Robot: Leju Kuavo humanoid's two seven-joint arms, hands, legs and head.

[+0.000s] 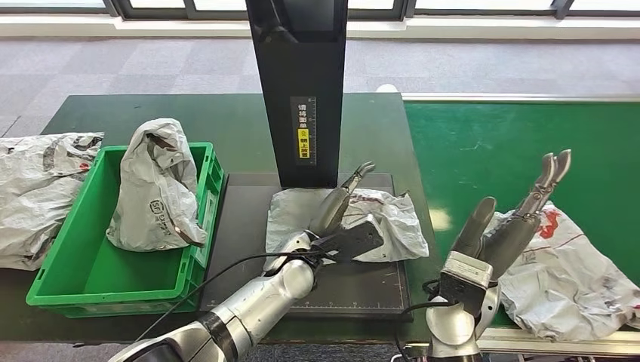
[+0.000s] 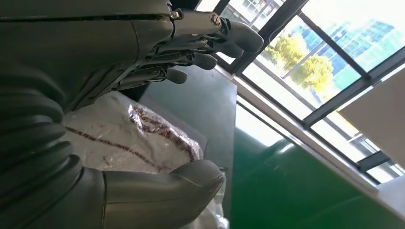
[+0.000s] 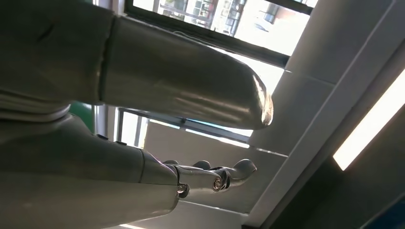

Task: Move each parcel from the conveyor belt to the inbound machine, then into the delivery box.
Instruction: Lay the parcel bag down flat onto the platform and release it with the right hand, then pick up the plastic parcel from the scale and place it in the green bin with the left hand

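Left hand (image 1: 341, 215) sits over the parcel on the scanner plate (image 1: 377, 220). Fingers are extended and spread, thumb apart, nothing gripped. In the left wrist view the hand (image 2: 143, 57) has its fingers (image 2: 224, 36) straight out above the wrinkled bag (image 2: 129, 138), with the thumb low beside it; whether anything touches the bag I can't tell.

Key relation: the parcel lies directly under and just ahead of the left hand, spreading mostly to the hand's right side, long axis roughly across the plate of the inbound machine (image 1: 302, 90), so crosswise to the forearm. The machine's black column stands just beyond the fingertips.

Green delivery box (image 1: 83, 249) is off to the left hand's left, just beside the plate, with one grey parcel (image 1: 155, 188) already standing in it. Left hand is clearly the nearer one for that transfer, my read being a close on the bag and a sideways carry to the left.

Right hand (image 1: 521, 219) is raised, fingers open and pointing up and away, holding nothing. The right wrist view shows only the hand (image 3: 191, 143) against window and ceiling. The next parcel (image 1: 566, 279) lies on the conveyor belt (image 1: 528, 143) right under and to the right of that hand.

More bags (image 1: 38, 188) are heaped on the surface (image 1: 226, 121), left of the box.

Risk: the bag is limp, so a grip on one edge may let it droop and catch the box rim.
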